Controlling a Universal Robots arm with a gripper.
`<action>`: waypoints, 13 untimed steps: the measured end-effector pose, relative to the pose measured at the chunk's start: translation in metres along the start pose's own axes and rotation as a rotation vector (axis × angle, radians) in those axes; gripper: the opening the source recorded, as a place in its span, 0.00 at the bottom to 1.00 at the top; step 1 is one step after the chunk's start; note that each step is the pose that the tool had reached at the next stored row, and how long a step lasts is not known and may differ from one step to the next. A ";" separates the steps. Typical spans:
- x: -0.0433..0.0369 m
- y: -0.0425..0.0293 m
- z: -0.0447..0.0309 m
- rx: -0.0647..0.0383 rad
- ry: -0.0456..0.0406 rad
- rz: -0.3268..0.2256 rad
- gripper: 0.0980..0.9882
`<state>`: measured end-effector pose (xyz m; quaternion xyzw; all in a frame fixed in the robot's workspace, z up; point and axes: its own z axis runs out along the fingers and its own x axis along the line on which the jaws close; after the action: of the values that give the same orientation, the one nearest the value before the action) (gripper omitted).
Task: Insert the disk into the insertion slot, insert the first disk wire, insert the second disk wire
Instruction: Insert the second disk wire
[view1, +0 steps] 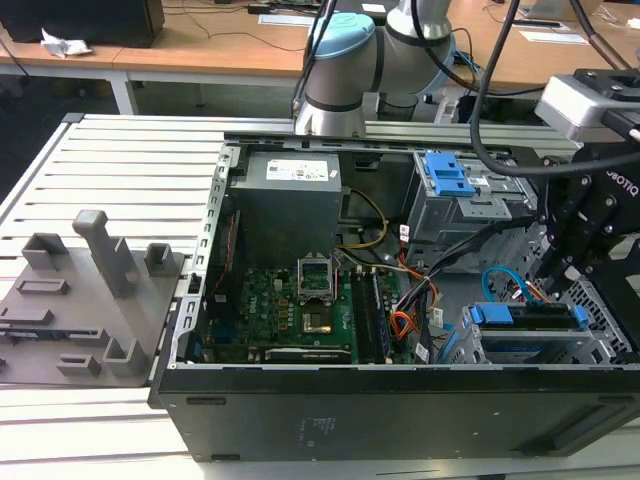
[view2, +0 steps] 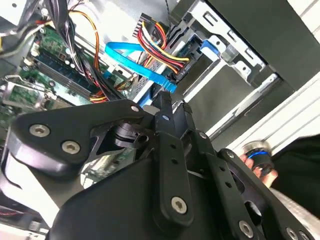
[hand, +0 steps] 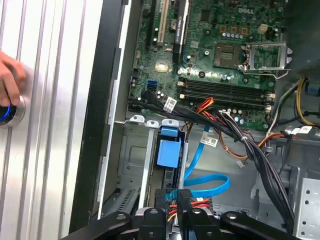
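Once the gripper (hand: 175, 212) is pinching a wire plug (hand: 186, 198) at the back of the disk (view1: 525, 322), sitting in its slot (view1: 600, 345) at the exterior view's lower right, a crooked push could bend the plug.

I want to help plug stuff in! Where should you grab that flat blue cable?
The blue cable loops and looks floppy, so pinching its middle would likely just bend it. Better to hold the stiff plug at its end, coming in through the case's open side, since bundled wires crowd beside it.
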<state>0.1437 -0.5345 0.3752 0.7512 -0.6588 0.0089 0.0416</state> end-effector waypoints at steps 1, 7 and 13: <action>-0.0001 0.0001 0.0017 0.001 0.0008 -0.017 0.16; 0.0012 0.0009 0.0197 0.002 0.0013 -0.029 0.16; 0.0007 0.0005 0.0289 0.000 -0.0005 0.005 0.16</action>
<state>0.1422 -0.5374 0.3465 0.7495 -0.6606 0.0087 0.0415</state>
